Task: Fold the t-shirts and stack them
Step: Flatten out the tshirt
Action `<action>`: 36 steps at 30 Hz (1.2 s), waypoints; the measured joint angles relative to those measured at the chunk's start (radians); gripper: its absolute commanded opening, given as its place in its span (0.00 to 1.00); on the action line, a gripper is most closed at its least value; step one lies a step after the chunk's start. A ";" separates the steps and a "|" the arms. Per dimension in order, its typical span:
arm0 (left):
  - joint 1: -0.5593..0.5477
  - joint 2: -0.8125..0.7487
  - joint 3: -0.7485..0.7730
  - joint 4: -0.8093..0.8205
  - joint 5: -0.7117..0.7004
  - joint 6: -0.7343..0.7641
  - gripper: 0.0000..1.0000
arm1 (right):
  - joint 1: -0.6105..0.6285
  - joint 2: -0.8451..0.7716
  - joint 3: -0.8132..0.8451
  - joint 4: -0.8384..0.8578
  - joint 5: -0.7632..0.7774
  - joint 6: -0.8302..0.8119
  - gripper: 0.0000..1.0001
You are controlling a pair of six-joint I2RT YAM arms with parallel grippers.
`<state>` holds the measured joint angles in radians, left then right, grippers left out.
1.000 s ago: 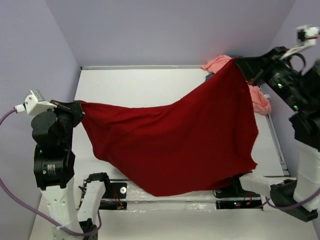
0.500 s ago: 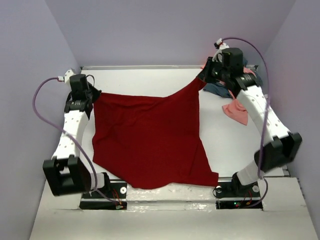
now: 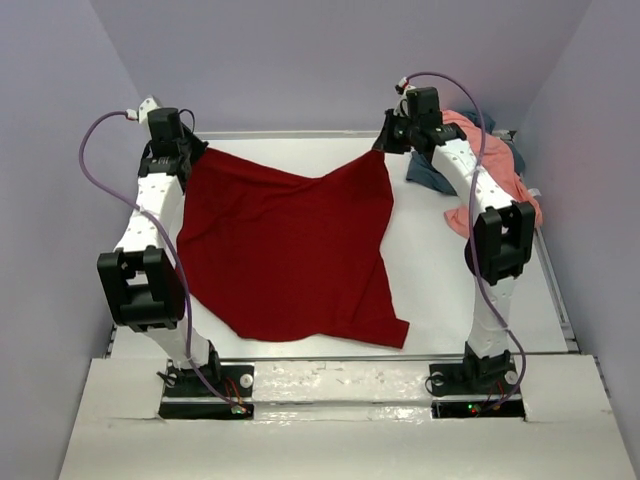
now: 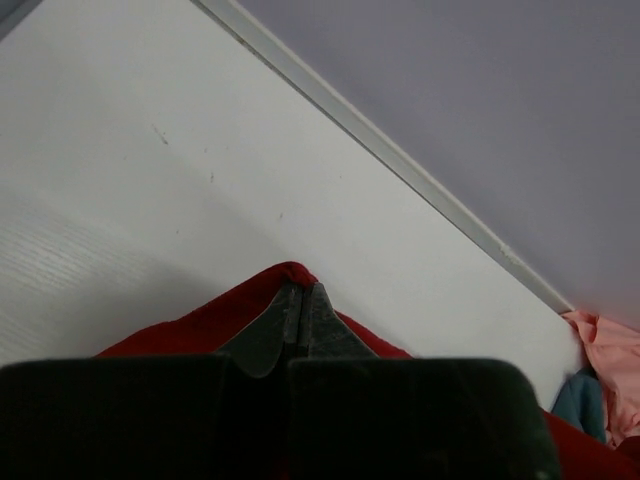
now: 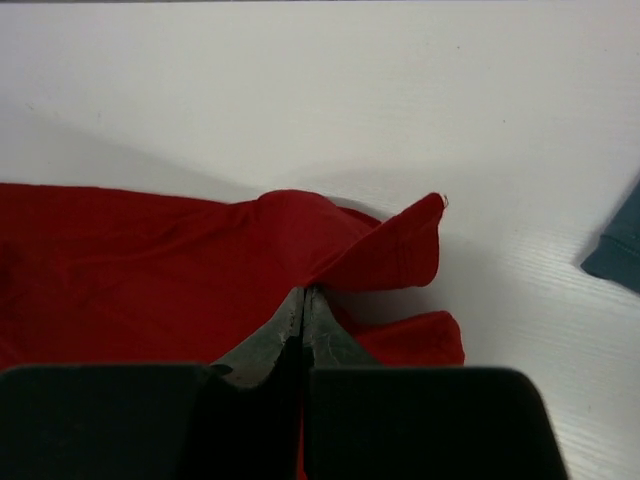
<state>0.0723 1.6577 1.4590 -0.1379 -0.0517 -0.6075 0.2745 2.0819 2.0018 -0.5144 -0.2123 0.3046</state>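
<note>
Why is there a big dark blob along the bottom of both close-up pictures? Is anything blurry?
Left wrist view: the blob is the left gripper's body, too near to focus, shut on the dark red t-shirt. Right wrist view: same with the right gripper; a soft shadow lies on the table beyond the cloth. Top view: sharp, evenly lit.

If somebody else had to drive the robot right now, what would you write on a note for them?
Grippers: the left gripper is shut on one far corner of the dark red t-shirt; the right gripper is shut on the other far corner.
Things: the dark red t-shirt is spread between them across the table. The salmon pink t-shirt and the slate blue-grey t-shirt lie crumpled together at the far right.
Done: one shirt is spread out; nothing is folded or stacked.
Left: fold the red one, then the other two, and stack all three.
</note>
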 measured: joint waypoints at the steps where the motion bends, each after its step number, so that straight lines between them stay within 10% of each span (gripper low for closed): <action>1: 0.000 -0.002 0.008 0.004 0.000 0.005 0.00 | 0.000 -0.004 0.000 -0.002 -0.013 0.000 0.00; 10: 0.000 -0.251 -0.230 -0.009 -0.002 0.043 0.00 | 0.000 -0.346 -0.528 -0.034 -0.113 0.083 0.00; 20: 0.000 -0.298 -0.322 -0.057 -0.001 0.069 0.00 | -0.002 -0.035 -0.587 -0.281 -0.190 0.086 0.00; 22: 0.000 -0.298 -0.319 -0.059 -0.002 0.077 0.00 | -0.005 -0.011 -0.534 -0.341 -0.179 0.077 0.39; 25: 0.000 -0.298 -0.314 -0.072 -0.002 0.085 0.00 | -0.005 0.009 -0.456 -0.389 -0.137 0.062 0.60; 36: 0.000 -0.274 -0.265 -0.095 -0.003 0.106 0.00 | -0.005 0.005 -0.248 -0.481 -0.054 0.039 0.62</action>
<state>0.0719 1.3838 1.1938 -0.2329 -0.0551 -0.5014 0.2695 2.0872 1.7535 -0.9955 -0.2661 0.3431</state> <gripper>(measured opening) 0.014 0.626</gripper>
